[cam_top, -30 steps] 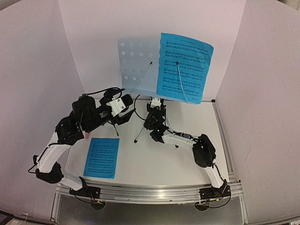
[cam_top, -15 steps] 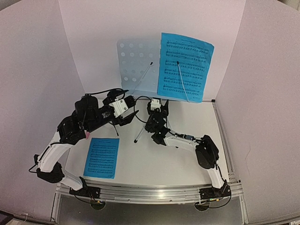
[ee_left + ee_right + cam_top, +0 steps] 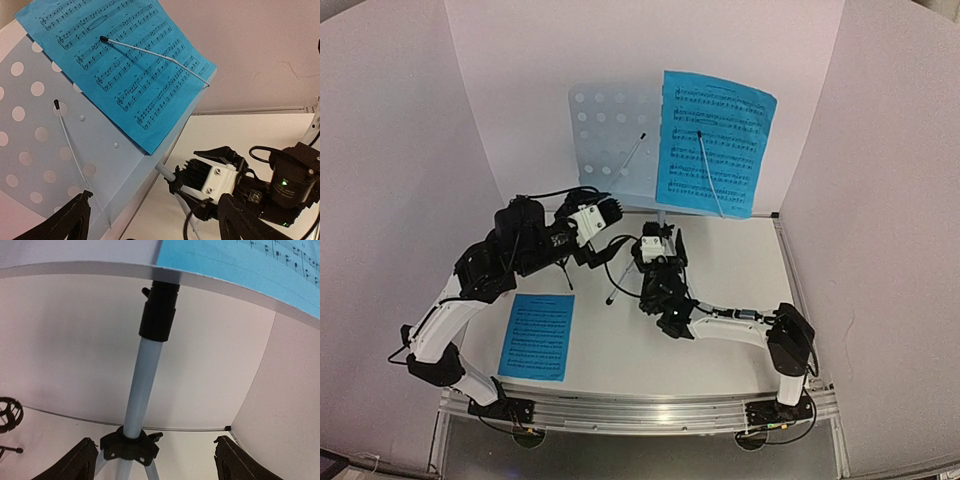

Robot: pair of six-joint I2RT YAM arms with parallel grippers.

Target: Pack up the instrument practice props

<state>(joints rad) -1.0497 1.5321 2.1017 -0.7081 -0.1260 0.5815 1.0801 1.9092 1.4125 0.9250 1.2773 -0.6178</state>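
The pale perforated music stand (image 3: 610, 125) is upright at the back on its silver tripod (image 3: 617, 282). One blue sheet-music page (image 3: 712, 142) rests on it under a wire clip, and another (image 3: 535, 335) lies flat at the front left. My right gripper (image 3: 660, 232) is open at the pole (image 3: 142, 385), which passes between its fingers (image 3: 80, 460) just above the black hub (image 3: 130, 445). My left gripper (image 3: 155, 227) is open and empty, facing the panel (image 3: 60, 135) from the left. The black mic stand's ring (image 3: 7, 415) shows at the left edge. The pink microphone is hidden.
White walls close in the table at the back and on both sides. A metal rail (image 3: 640, 410) with both arm bases runs along the near edge. Cables loop between the two wrists near the tripod.
My right gripper has opened around the pole and its arm has shifted forward. My left arm has risen and moved right, toward the music stand.
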